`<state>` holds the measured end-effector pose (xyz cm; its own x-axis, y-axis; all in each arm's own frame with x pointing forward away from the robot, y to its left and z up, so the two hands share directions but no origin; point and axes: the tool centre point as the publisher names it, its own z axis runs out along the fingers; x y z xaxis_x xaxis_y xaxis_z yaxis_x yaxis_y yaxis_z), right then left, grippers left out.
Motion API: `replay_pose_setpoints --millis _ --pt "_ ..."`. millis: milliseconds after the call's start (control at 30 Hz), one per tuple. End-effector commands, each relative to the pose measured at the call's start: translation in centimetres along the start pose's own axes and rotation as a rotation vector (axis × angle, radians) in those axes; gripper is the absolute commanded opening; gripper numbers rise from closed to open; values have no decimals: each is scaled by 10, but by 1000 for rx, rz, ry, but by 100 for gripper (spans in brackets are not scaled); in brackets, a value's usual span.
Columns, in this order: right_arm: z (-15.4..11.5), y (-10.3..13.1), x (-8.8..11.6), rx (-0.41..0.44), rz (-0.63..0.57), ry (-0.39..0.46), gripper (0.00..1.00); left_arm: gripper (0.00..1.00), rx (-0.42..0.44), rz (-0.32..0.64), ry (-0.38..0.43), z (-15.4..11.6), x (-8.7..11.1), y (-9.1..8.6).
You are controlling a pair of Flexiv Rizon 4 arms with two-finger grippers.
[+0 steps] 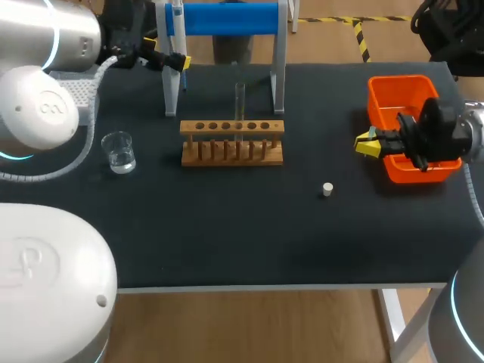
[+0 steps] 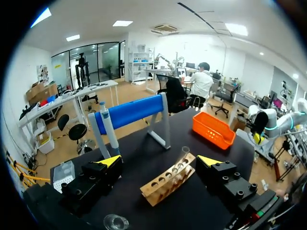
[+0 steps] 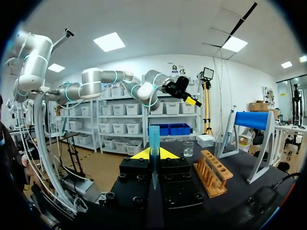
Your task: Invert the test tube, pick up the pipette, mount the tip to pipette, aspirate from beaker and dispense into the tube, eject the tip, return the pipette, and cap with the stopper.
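The left gripper (image 2: 160,163) is spread wide and holds nothing. It sits near the blue stand (image 1: 227,19), where the pipette (image 2: 107,125) hangs upright against one leg. I judge the pipette light and stiff, though its smooth plastic may slip. The straight barrel below the head looks the best place to grip it, squarely from both sides.

On the table, the beaker (image 1: 119,151) with a little clear liquid stands well apart from the wooden rack (image 1: 232,141). The test tube (image 1: 240,100) stands upright in the rack. It is thin glass and likely fragile, so it wants a soft squeeze at mid-height. The small white stopper (image 1: 327,189) lies alone on the mat and probably rolls easily.

The right gripper (image 3: 153,154) is closed on a blue pipette tip (image 3: 153,136), held upright by its upper part beside the orange bin (image 1: 393,87). The tip seems featherlight and thin-walled, easily crushed or tilted, so a gentle, steady pinch suits it.
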<state>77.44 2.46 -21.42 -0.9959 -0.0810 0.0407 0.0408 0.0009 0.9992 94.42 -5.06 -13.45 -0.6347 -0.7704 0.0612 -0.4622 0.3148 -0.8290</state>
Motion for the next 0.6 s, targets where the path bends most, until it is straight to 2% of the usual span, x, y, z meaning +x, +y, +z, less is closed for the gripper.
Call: replay_pose_setpoints --millis 33,533,600 --pt "0 1 1 2 0 -2 0 100 -15 -2 -71 5 3 -4" --pt "0 1 1 2 0 -2 0 100 -15 -2 -71 5 3 -4" --pt "0 1 1 2 0 -2 0 100 0 4 -80 13 1 -4"
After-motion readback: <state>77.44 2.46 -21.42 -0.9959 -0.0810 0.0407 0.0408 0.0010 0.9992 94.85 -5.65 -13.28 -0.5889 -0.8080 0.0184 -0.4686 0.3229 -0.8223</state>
